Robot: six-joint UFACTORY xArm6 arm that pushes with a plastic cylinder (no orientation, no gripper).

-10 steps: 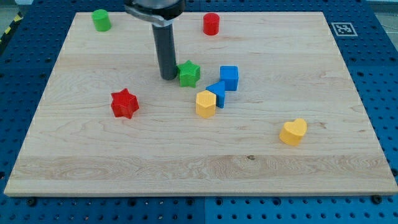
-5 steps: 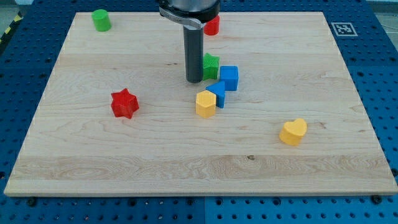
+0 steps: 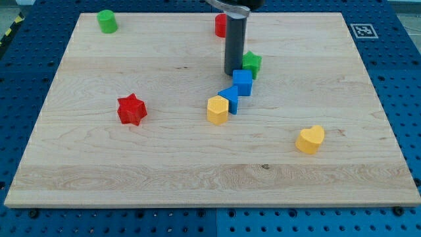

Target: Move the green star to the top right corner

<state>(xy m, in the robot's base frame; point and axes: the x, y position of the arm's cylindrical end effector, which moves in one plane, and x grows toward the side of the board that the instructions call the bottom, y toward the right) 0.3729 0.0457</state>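
Observation:
The green star (image 3: 251, 63) lies right of the board's centre in the upper half, just above the blue cube (image 3: 243, 83). My tip (image 3: 233, 72) touches the star's left side, and the dark rod rises from it out of the view's top. The board's top right corner (image 3: 329, 23) lies well up and to the right of the star.
A second blue block (image 3: 229, 98) and a yellow block (image 3: 217, 109) sit in a diagonal row below the cube. A red cylinder (image 3: 220, 25) stands behind the rod, a green cylinder (image 3: 106, 21) at top left, a red star (image 3: 131, 109) at left, a yellow heart (image 3: 310, 139) at lower right.
My tip has moved right and slightly up, pushing the green star with it from left of the blue cube to just above it. The other blocks have not moved.

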